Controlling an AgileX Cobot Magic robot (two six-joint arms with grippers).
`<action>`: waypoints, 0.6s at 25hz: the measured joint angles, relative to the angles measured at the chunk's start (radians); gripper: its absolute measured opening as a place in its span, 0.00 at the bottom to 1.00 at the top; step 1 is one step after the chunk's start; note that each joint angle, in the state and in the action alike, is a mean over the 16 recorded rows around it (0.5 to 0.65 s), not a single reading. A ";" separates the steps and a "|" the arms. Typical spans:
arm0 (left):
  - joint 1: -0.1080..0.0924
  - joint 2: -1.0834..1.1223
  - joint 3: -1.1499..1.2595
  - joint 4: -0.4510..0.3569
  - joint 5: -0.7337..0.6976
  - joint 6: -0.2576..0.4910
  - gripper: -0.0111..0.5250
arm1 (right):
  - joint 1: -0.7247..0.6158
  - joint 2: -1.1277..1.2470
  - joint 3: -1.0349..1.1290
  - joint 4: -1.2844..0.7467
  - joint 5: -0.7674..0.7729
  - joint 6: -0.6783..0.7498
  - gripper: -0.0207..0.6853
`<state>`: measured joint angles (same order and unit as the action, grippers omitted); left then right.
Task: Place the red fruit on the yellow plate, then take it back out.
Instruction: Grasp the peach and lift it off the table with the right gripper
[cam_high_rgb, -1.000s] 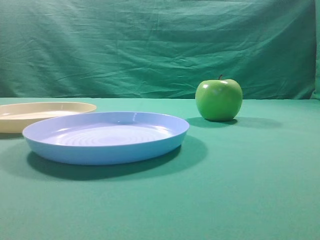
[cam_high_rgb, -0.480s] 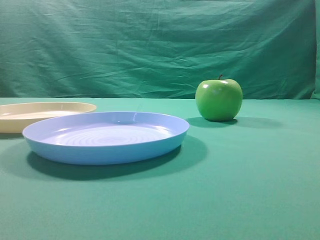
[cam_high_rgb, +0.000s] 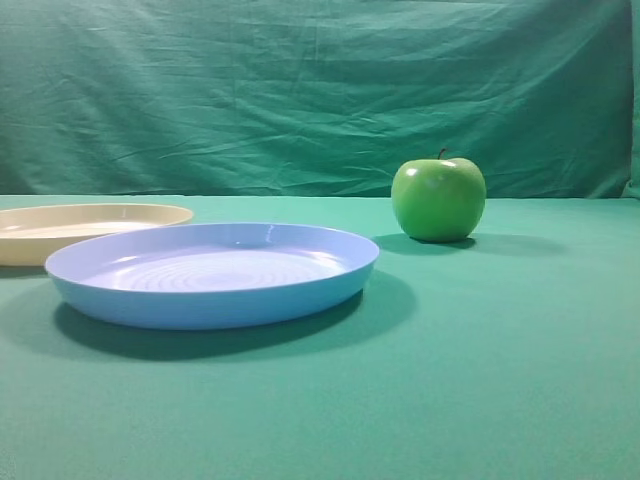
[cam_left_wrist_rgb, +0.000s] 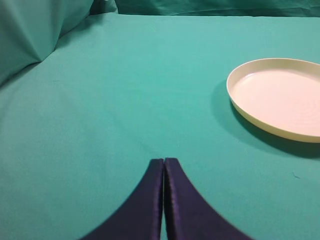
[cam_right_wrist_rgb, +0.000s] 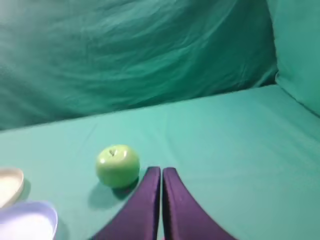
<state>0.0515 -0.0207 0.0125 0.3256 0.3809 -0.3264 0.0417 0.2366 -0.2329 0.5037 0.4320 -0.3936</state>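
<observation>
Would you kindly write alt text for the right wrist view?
The shut right gripper points over a green cloth-covered table toward a green apple just left of its tips. A blue plate and a yellow plate sit at the lower left edge.

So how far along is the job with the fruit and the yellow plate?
Nothing shows as done: the yellow plate lies empty, and only a bit of something red, likely the fruit, shows at the bottom edge of the right wrist view, besides a green apple. Nothing is in hand; the left gripper and right gripper are shut and empty. Picking up, placing and removing the fruit all seem left.
</observation>
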 joint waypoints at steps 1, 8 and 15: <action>0.000 0.000 0.000 0.000 0.000 0.000 0.02 | 0.000 0.037 -0.029 0.001 0.036 -0.020 0.03; 0.000 0.000 0.000 0.000 0.000 0.000 0.02 | 0.024 0.297 -0.195 0.001 0.263 -0.194 0.03; 0.000 0.000 0.000 0.000 0.000 0.000 0.02 | 0.057 0.505 -0.282 -0.001 0.344 -0.281 0.25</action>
<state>0.0515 -0.0207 0.0125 0.3256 0.3809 -0.3264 0.0992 0.7413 -0.5152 0.5025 0.7763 -0.6747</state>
